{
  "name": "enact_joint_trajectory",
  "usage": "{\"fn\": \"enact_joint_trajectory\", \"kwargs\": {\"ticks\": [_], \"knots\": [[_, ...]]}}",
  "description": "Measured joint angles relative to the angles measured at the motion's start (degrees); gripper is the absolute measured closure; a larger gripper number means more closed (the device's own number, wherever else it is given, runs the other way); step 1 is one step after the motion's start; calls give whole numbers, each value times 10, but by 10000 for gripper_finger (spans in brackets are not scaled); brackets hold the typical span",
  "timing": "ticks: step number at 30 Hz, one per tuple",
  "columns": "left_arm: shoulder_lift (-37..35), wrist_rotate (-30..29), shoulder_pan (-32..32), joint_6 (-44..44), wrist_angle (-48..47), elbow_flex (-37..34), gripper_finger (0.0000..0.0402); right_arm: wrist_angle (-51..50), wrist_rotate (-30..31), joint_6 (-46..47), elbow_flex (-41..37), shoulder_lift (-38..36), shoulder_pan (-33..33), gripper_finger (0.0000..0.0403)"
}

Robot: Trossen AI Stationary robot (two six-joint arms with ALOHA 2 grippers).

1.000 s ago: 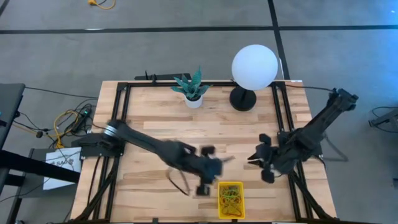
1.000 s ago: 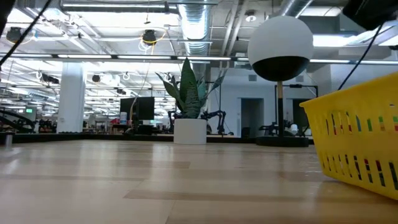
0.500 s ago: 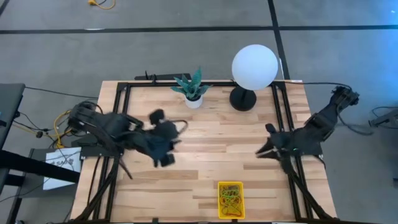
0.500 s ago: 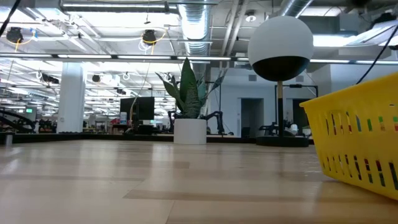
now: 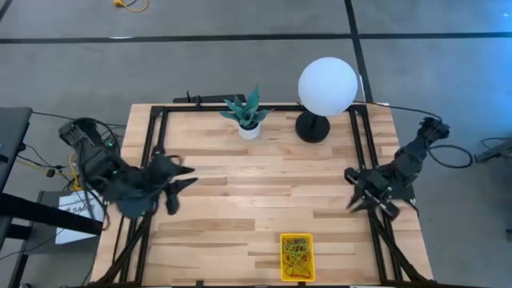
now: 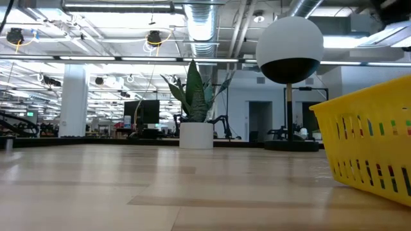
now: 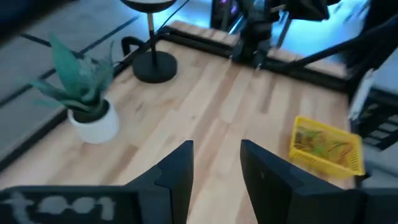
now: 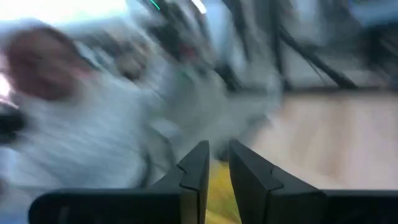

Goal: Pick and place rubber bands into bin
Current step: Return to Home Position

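The yellow bin (image 5: 297, 258) sits at the table's near edge, right of centre, and fills the right of the low view (image 6: 369, 151). Tangled rubber bands (image 5: 296, 251) in green, yellow and red lie inside it, also seen in the left wrist view (image 7: 320, 147). My left gripper (image 5: 186, 178) hovers at the table's left edge, far from the bin, open and empty (image 7: 216, 163). My right gripper (image 5: 350, 196) hangs at the right edge, its fingers a narrow gap apart with nothing between them (image 8: 216, 165).
A white pot with a green plant (image 5: 249, 118) and a globe lamp (image 5: 327, 86) on a black base stand at the far edge. Black frame rails (image 5: 157, 152) run along both table sides. Bare wood lies between the arms. Cables (image 5: 84, 156) trail off the left side.
My left arm has swung away from beside the bin, across the table to its left edge, and folded back. My right arm has drawn back toward the right edge and turned. The bin and its rubber bands have stayed where they were.
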Motion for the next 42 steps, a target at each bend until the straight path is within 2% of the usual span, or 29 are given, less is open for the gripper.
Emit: {"fn": "enact_joint_trajectory", "kwargs": {"ticks": [3,7,12,15,17,19,24,27,33,39,42], "knots": [[-91,-17,-35,-9,101,-129,278,78,-23,9,-30,-42,-4,347],[-192,6,-35,117,353,-310,278,68,-3,1,-54,-59,-19,347],[-279,153,-5,301,723,-529,278,95,-10,1,-82,-54,-49,347],[-315,228,47,359,845,-620,278,124,-64,-38,-81,-53,-72,347],[-350,273,89,369,846,-647,278,122,-120,-55,-77,-61,-92,347],[-394,315,133,368,807,-651,278,109,-146,-67,-70,-82,-112,347],[-498,408,222,398,721,-644,278,16,-113,-84,-62,-145,-171,347],[-541,426,246,409,703,-646,278,34,-109,-81,-74,-160,-203,347],[-538,428,264,443,720,-648,278,111,-152,-87,-129,-149,-251,347],[-500,434,276,420,738,-648,278,167,-157,-65,-169,-150,-286,347],[-487,437,280,417,749,-648,278,187,-178,-60,-185,-150,-297,347]]}}
